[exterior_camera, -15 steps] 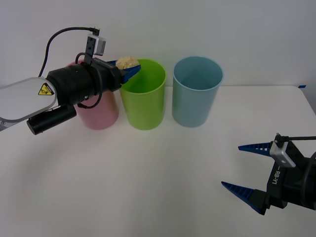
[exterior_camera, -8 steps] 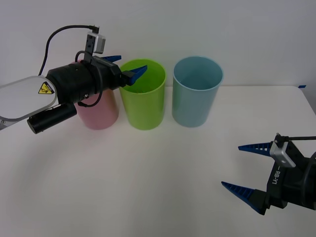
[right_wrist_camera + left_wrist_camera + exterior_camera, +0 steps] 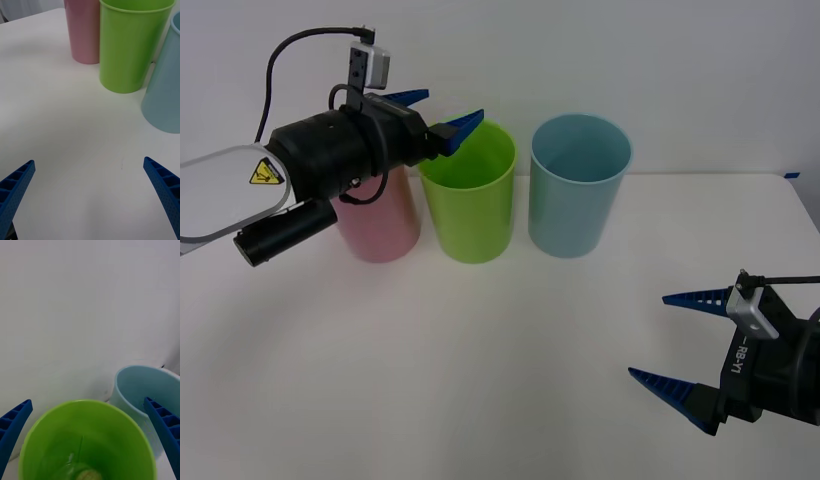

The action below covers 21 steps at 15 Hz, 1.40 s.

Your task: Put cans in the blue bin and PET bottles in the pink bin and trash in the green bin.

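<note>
The trash (image 3: 88,475) was a small pale-yellow lump with a rough surface, lying at the bottom of the green bin (image 3: 470,190); in the left wrist view it sat at the lower edge of the frame, partly cut off, so its full shape was hard to make out. The green bin was tall, lime-green and smooth, with a round rim. It stood in the upper middle of the front view, between the pink bin (image 3: 382,228) on its left and the blue bin (image 3: 579,184) on its right, all three in one row on the white bench (image 3: 480,350).

The left claw (image 3: 438,111) hung in the upper left of the front view, just over the green bin's rim, its blue fingers spread apart and holding nothing. Its black arm body stood in front of the pink bin and hid the upper part of it.

The right claw (image 3: 679,341) waited low in the lower right of the front view, well apart from the bins, with fingers also spread wide and empty.

A pale wall (image 3: 630,60) rose behind the bins.
</note>
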Motion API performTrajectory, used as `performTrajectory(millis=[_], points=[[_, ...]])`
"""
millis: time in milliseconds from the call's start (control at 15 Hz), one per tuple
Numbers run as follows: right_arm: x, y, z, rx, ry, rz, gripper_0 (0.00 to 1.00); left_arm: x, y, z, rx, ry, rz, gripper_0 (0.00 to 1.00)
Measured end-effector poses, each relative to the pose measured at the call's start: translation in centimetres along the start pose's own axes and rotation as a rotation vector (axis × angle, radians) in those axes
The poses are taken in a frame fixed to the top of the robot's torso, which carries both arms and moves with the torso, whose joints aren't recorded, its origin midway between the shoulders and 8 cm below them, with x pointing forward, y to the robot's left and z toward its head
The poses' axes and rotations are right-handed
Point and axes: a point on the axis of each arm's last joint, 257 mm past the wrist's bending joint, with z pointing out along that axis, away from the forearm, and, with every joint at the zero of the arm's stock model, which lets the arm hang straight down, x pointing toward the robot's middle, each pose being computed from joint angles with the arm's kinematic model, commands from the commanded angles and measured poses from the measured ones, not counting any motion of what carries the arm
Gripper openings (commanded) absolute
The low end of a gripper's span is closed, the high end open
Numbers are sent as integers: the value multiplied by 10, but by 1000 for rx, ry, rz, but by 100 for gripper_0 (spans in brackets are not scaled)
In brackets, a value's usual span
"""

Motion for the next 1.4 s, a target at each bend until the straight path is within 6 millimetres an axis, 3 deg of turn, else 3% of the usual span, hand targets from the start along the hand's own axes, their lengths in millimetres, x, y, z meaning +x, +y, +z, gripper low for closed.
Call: performTrajectory(millis=[400, 600, 800, 1067, 1400], points=[[0, 0, 0, 0, 0, 0, 100, -77, -17, -11, 31, -160, -23, 100], [0, 0, 0, 0, 0, 0, 100, -109, -31, -35, 91, -203, -51, 100], [0, 0, 0, 0, 0, 0, 100, -123, -40, -66, 141, -216, -71, 100], [0, 0, 0, 0, 0, 0, 100, -123, -47, -120, 188, -198, -75, 100], [0, 0, 0, 0, 0, 0, 100, -87, -54, -197, 167, -121, -96, 100]])
